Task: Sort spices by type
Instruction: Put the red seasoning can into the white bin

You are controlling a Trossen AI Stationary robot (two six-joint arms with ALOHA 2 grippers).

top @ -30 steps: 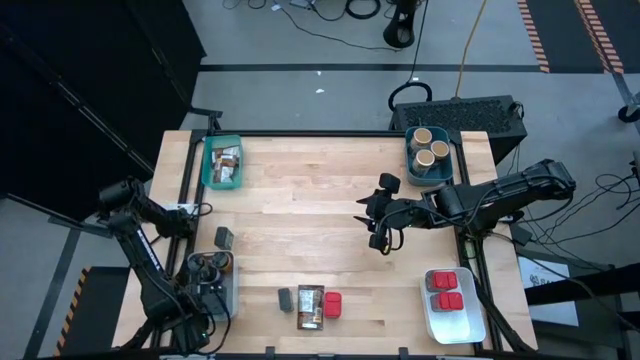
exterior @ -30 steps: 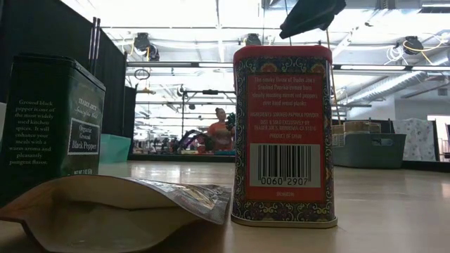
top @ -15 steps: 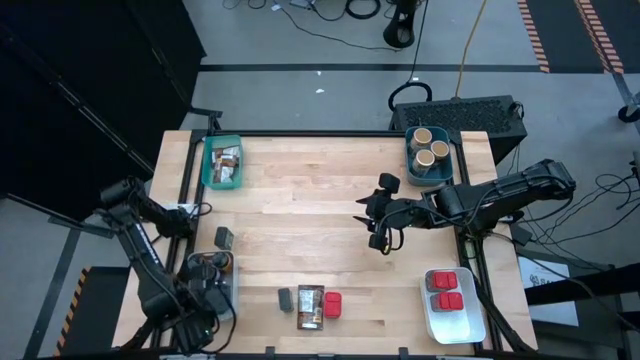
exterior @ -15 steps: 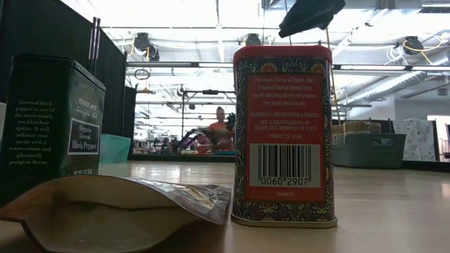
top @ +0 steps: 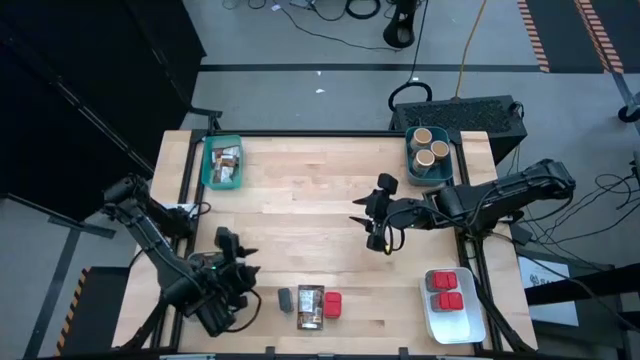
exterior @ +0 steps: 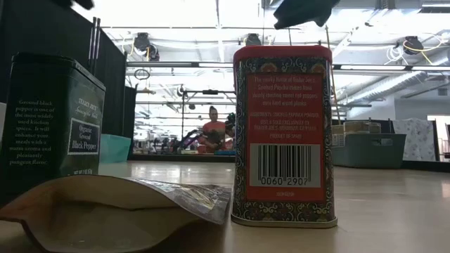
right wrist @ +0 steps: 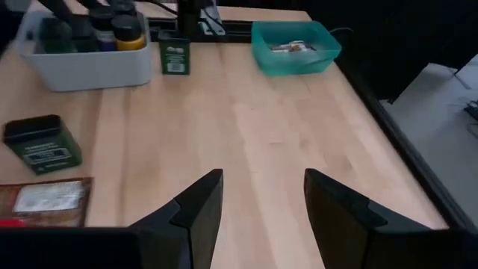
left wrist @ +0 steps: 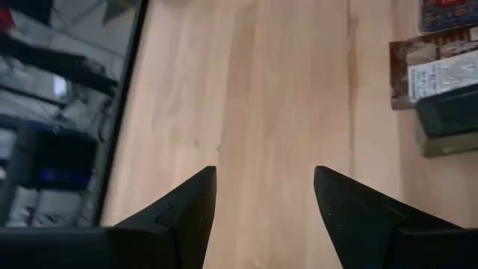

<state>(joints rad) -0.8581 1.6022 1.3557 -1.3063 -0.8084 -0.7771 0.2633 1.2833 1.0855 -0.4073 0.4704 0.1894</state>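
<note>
A pale wooden table (top: pixel 300 200) sits in a workshop with a person far off across the room in the low view; nearest the front edge lie three unsorted spices in a tight row: a dark tin (top: pixel 285 298), a brown printed packet (top: pixel 310 306) lying flat, and a red tin (top: pixel 332 304) standing just beside it.

The left gripper (top: pixel 243 272) hovers at the front left, near the dark tin, jaws apart and holding nothing; it sits over the grey-white bin of dark jars (right wrist: pixel 89 56), which the high view mostly hides; a second dark tin (right wrist: pixel 174 56) stands just beside that bin in the right wrist view.

Mid-table, the right gripper (top: pixel 378 228) hangs over bare wood, jaws apart, empty; behind it at the right are the white tray (top: pixel 455 318) with red tins at the front and a teal bin of tan cylinders (top: pixel 428 150) at the back; a teal bin of packets (top: pixel 222 163) sits at the back left.

The risk, as I judge it: the three items stand so close that fingers closing on the dark tin could shove the packet or topple the red tin; the flat packet offers little to grip and could slip; both arms aiming for this cluster could collide.
</note>
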